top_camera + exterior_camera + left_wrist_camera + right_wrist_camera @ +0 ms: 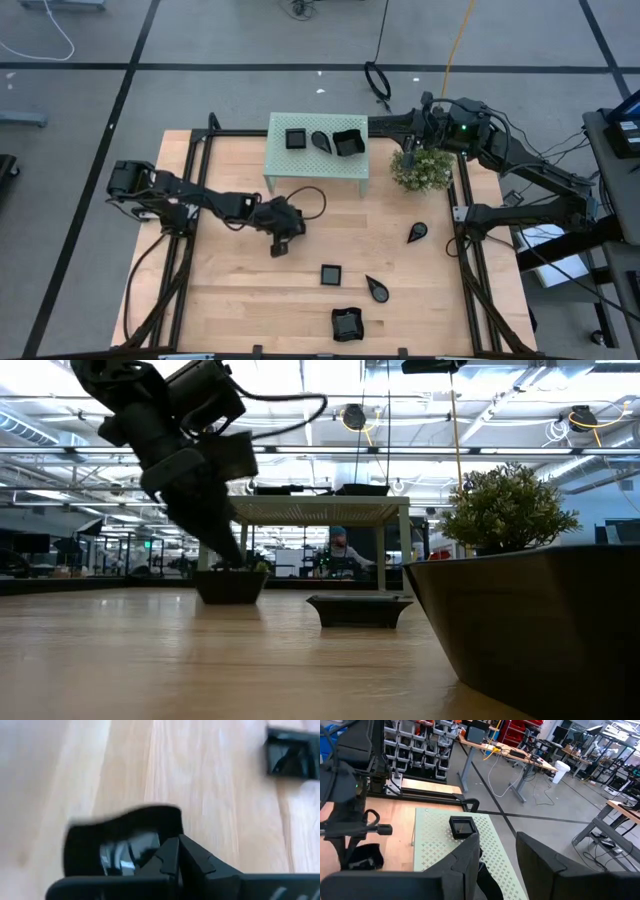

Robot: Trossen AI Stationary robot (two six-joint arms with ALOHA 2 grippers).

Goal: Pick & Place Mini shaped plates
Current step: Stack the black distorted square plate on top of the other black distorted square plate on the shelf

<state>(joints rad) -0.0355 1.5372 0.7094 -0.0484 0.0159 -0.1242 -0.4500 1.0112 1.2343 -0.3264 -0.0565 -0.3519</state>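
**Left fingers pinch a square plate's rim**

Small black plate (279, 247) on the bench (230, 300), left of centre. Left gripper (281, 243) fingers pinching its rim. Let go of it on the table and back away. Right gripper (497, 850) just right of the green stand, fingers spread, empty.

Left gripper (175, 851) at bottom centre, fingers (167, 860) closed on rim of black plate (117, 840) lying lower left on pale wood table (200, 780). Second black plate (292, 755) at upper right, apart, cut by frame edge.
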